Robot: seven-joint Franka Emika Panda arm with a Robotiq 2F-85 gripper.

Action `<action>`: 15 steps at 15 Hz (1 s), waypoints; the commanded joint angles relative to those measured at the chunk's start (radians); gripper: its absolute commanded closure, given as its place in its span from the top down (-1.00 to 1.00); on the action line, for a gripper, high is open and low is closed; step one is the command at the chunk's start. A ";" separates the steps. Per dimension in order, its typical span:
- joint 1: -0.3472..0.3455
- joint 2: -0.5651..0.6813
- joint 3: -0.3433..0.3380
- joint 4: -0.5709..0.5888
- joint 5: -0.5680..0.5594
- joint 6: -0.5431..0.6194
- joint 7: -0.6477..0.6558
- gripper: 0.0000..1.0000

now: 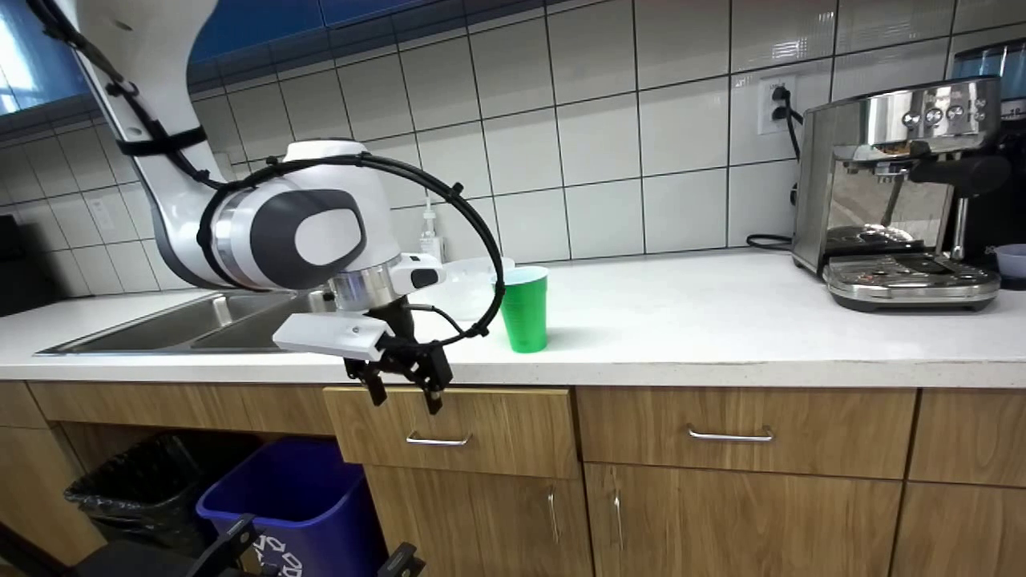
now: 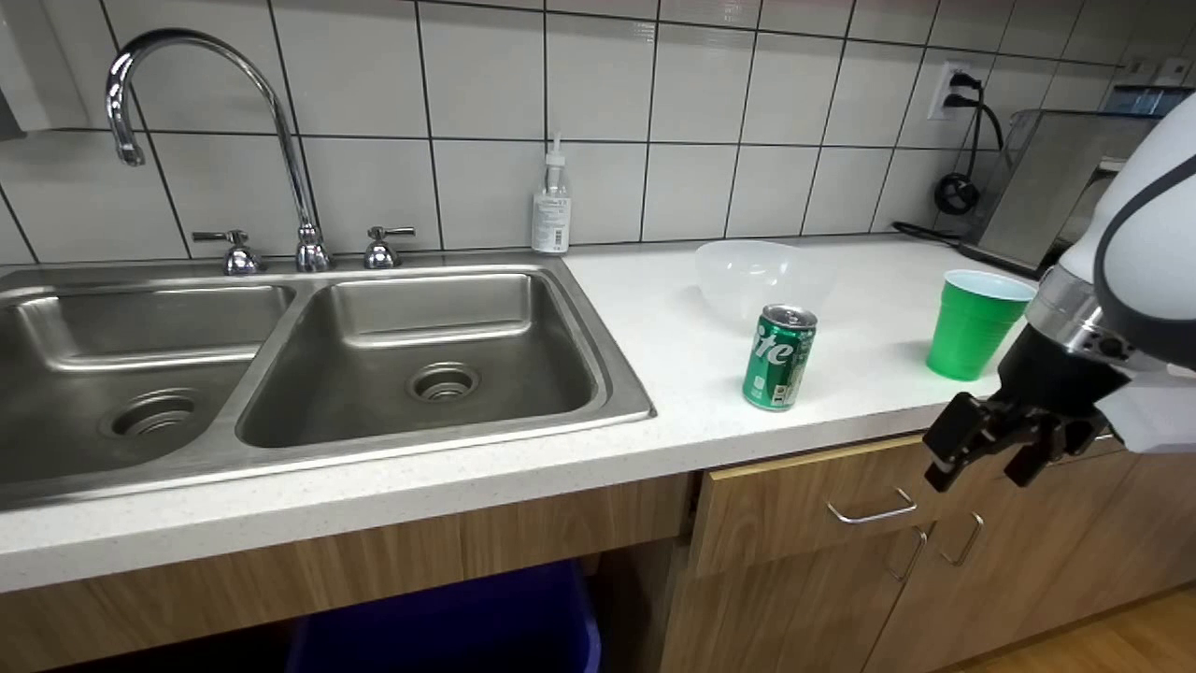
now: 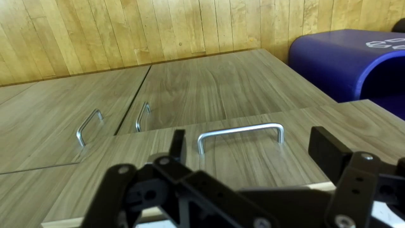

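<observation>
The black two-fingered hand (image 1: 405, 399), spread wide and empty, is above the brown wood-grain drawer's (image 1: 513, 425) silver metal bar handle (image 3: 240, 129), whose long axis roughly parallels the spread.

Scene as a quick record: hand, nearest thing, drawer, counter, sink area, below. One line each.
Hand: open, holding nothing
Nearest: drawer handle, with a gap to the hand in both exterior views
Drawer: looks slightly open
Counter: green cup and green can, both upright; clear bowl behind the can; espresso machine
Sink area: double sink, pump bottle at its back corner
Below: blue bin with white recycling mark; black-lined bin
</observation>
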 commanded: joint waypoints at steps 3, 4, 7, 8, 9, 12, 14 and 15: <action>0.001 -0.193 0.041 -0.032 0.125 -0.117 -0.054 1.00; 0.009 -0.212 0.031 -0.019 0.134 -0.160 -0.060 1.00; 0.122 -0.290 -0.087 -0.003 0.141 -0.272 -0.070 1.00; 0.136 -0.314 -0.111 0.006 0.120 -0.303 -0.056 1.00; 0.152 -0.337 -0.131 0.013 0.113 -0.336 -0.053 1.00; 0.165 -0.395 -0.167 0.031 0.052 -0.401 -0.019 1.00; 0.167 -0.417 -0.181 0.049 0.017 -0.458 -0.017 1.00; 0.170 -0.425 -0.190 0.057 0.011 -0.492 -0.026 1.00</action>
